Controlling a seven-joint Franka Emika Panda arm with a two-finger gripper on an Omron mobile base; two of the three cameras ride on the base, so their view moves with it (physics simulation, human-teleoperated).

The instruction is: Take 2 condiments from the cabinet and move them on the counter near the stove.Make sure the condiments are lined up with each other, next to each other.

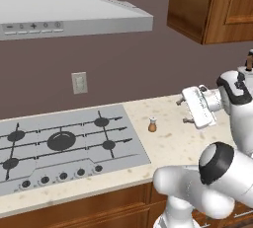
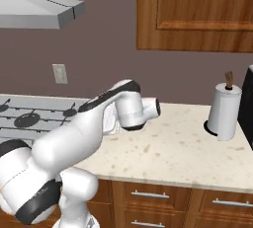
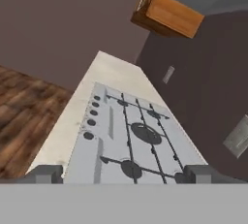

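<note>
The gripper (image 1: 182, 111) is wide apart and empty, near the small shaker (image 1: 152, 125) on the counter (image 1: 173, 143). The right base view shows a paper towel roll (image 2: 223, 109); the hand view shows the stove (image 3: 131, 140).

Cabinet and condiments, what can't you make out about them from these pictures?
- Cabinet: door shut in the right base view, so its inside is hidden; top and right side cut off by the picture's edges.
- Shaker: too small in the left base view to read any detail.
- Counter: in the right base view the arm covers the stretch beside the stove.
- End effector: open, holding nothing.
</note>
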